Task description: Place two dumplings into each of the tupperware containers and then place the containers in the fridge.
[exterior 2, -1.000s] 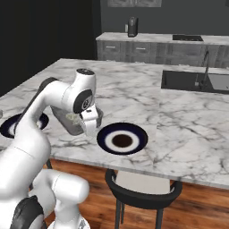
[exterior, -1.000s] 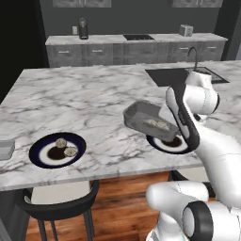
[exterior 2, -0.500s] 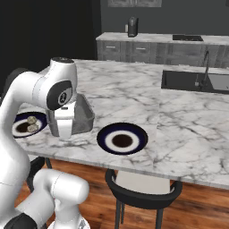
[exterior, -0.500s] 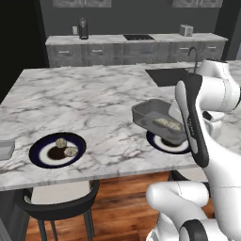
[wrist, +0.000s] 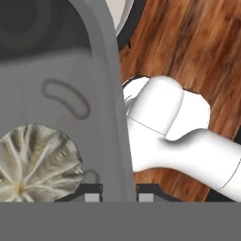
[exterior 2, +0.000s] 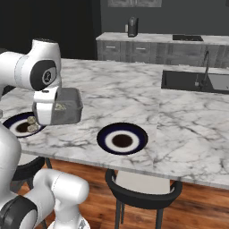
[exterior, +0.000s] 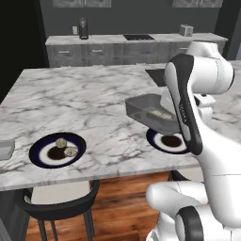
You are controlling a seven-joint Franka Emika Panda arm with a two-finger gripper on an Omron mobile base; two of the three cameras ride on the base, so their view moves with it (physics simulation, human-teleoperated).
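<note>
Left base view: I carry a tupperware container (exterior: 151, 113) with dumplings (exterior: 160, 115) inside, lifted above the worktop's (exterior: 89, 101) front edge near a plate (exterior: 167, 142); two dumplings remain on the other plate (exterior: 57, 149), front left.

Right base view: the container hangs clear of the worktop.

Hand view: my gripper (wrist: 119, 192) is pinched narrowly on the container's wall. Fridge placement and the second container remain, I judge.
</note>
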